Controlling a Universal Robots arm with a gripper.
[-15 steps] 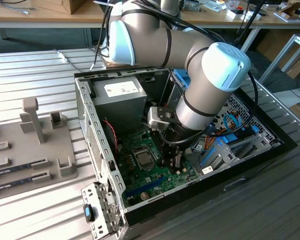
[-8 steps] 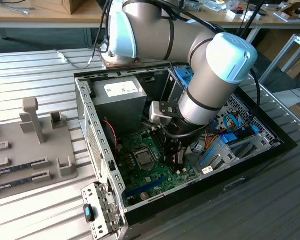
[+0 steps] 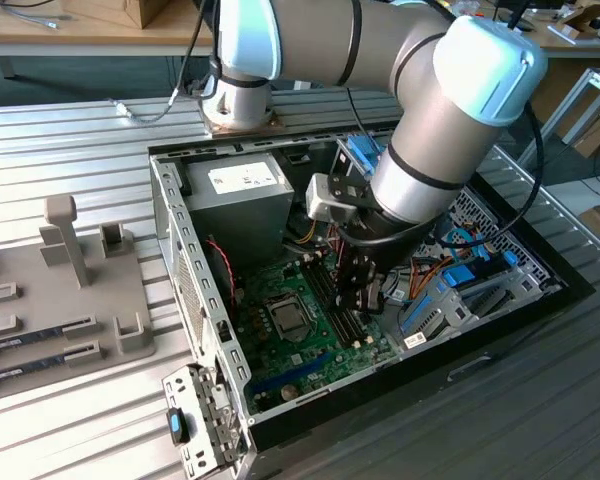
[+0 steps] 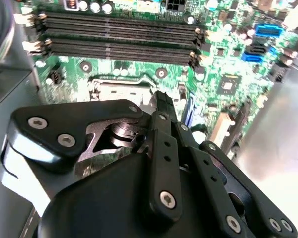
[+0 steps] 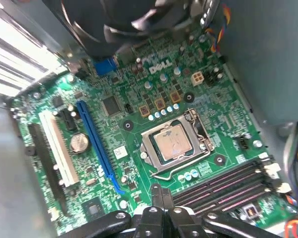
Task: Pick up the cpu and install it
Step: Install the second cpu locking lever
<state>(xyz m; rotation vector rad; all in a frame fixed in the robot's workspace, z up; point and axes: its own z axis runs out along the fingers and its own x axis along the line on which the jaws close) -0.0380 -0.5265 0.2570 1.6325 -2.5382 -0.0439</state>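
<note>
The cpu (image 5: 172, 141), a pale silvery square, lies flat inside the metal socket frame (image 5: 148, 148) on the green motherboard (image 5: 139, 84). In the exterior view the socket (image 3: 290, 318) shows as a dark square in the open computer case. My gripper (image 3: 365, 298) hangs over the board to the exterior view's right of the socket, above the memory slots. Its black fingers (image 5: 160, 197) are pressed together with nothing between them, a short way off the socket's edge. In the second wrist view the fingers (image 4: 163, 106) point at the socket frame (image 4: 120, 85).
Empty memory slots (image 5: 223, 184) run beside the socket. A blue expansion slot (image 5: 96, 144) and a coin battery (image 5: 80, 143) sit on the board, and a dark fan (image 5: 124, 22) beside it. A power supply (image 3: 242, 195) and cables (image 3: 460, 275) crowd the case. A grey fixture (image 3: 60, 300) holds memory sticks.
</note>
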